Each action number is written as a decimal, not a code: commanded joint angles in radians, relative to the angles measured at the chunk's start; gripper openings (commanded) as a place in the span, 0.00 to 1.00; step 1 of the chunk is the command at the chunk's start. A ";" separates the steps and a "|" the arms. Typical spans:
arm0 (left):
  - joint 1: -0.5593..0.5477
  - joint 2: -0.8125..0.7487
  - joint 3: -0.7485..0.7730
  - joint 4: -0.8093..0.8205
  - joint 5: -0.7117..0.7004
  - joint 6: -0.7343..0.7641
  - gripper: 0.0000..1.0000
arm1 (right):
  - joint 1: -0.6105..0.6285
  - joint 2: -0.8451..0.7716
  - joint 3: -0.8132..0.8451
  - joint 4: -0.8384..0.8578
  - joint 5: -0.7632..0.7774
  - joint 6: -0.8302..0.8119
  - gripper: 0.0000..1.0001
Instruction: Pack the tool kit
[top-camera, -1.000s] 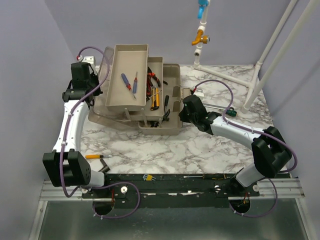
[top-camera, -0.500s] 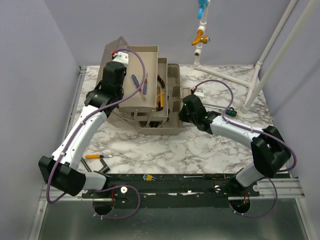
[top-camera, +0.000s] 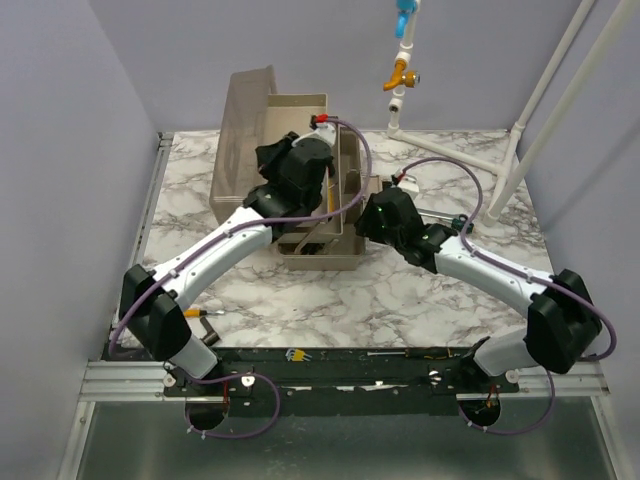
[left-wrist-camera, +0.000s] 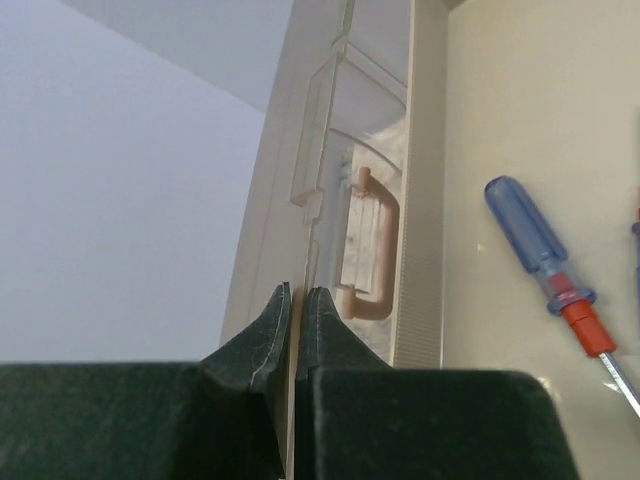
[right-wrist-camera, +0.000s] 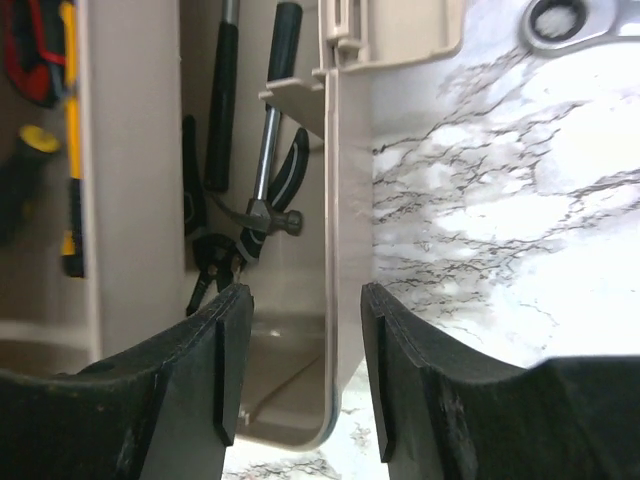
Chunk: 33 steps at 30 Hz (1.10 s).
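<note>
Grey-brown plastic: located toolbox (top-camera: 318, 262) at far centre of table (top-camera: 420, 295). Found left gripper (left-wrist-camera: 297, 300) clenched on lid (left-wrist-camera: 300, 150) edge, right gripper (right-wrist-camera: 305, 300) released astride right wall. Pull right clear, then lower lid slowly.

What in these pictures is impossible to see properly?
- Top view: left arm covers most of the toolbox trays.
- Left wrist view: fingers hide the lid edge they pinch; blue screwdriver tip cut off at right.
- Right wrist view: hammer handle cut off at top.
- Top view: small bits at near edge, too small to name.
</note>
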 joint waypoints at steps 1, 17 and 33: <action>-0.111 0.101 -0.024 0.436 -0.195 0.368 0.00 | 0.001 -0.094 0.023 -0.083 0.128 0.035 0.54; -0.236 0.648 0.202 1.800 -0.311 1.543 0.00 | -0.038 -0.458 -0.052 -0.232 0.478 0.104 0.61; -0.299 0.797 0.410 1.814 -0.423 1.465 0.66 | -0.038 -0.541 -0.059 -0.242 0.487 0.067 0.70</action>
